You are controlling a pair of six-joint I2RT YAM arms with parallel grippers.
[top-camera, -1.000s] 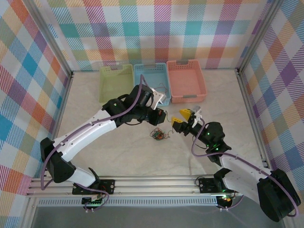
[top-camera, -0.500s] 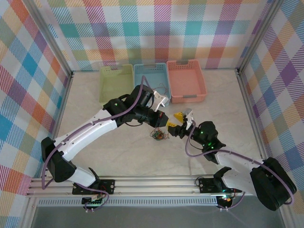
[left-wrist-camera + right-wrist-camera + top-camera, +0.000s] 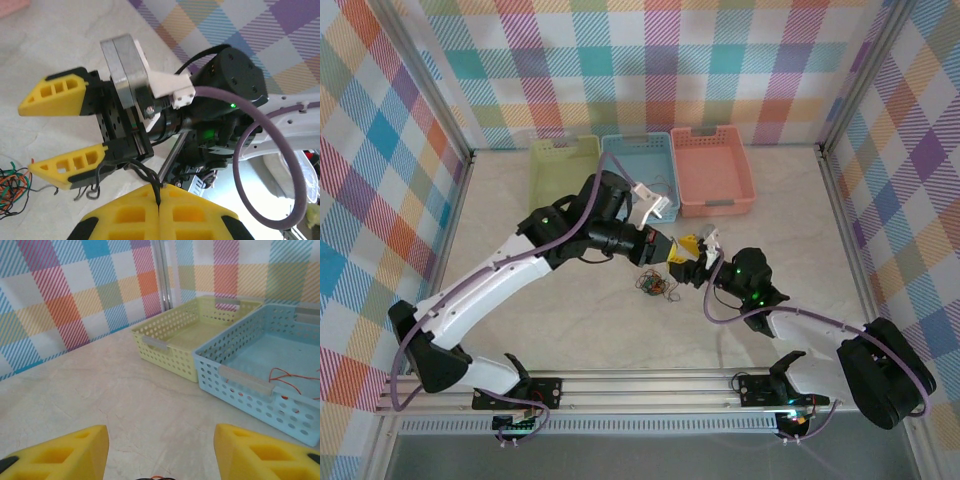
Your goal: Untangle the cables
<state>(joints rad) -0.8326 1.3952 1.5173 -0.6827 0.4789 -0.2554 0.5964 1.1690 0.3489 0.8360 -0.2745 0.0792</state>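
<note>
Cable clump [image 3: 656, 283]: multicolour tangle on the table [image 3: 570, 320], just in front of both grippers.
Right gripper [image 3: 160, 447]: fingers spread wide, well above the table.
Left gripper [image 3: 159, 200]: fingers pressed together, pinching black strand [image 3: 145, 175].
Black strand: leads toward right gripper's lower finger.
Blue basket [image 3: 240, 395]: far side, red wire [image 3: 285, 373] inside.
Green basket [image 3: 165, 357]: touching blue basket's side.

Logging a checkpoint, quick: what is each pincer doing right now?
Left pincer: closed, pinching a thin black cable.
Right pincer: open, holding nothing.
</note>
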